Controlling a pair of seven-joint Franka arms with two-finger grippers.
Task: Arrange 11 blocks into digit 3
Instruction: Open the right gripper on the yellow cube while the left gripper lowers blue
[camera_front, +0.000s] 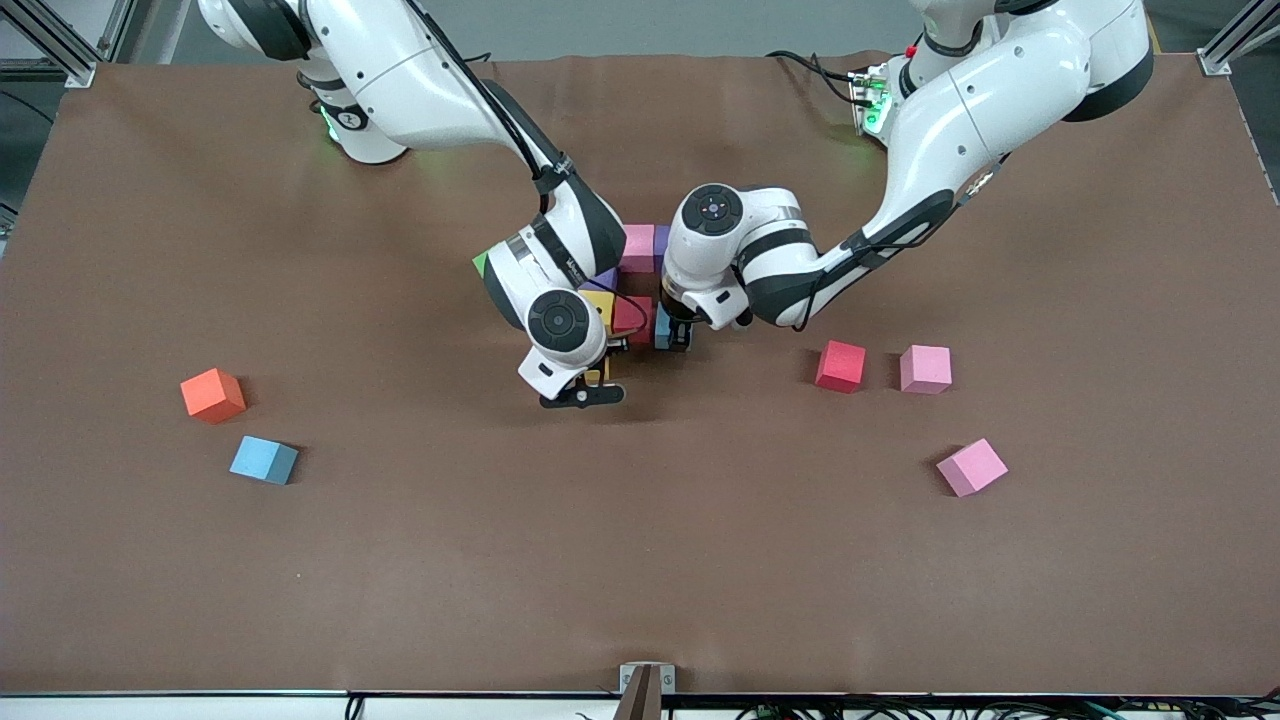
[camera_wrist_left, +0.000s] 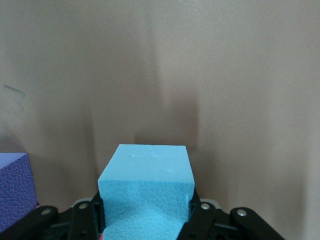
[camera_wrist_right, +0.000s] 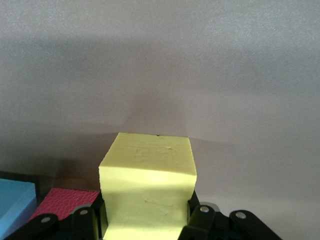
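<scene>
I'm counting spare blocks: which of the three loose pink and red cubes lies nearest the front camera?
The tilted pink cube; it lies lowest in the front view, nearer than the red cube and the other pink cube beside it.

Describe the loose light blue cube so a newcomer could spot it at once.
Start at the right arm's end of the brown table, well away from the cluster of cubes under the two grippers. Two loose cubes sit there close together but apart: an orange cube and, nearer the front camera, the light blue cube. It is the only blue cube lying alone with no gripper on it.
</scene>
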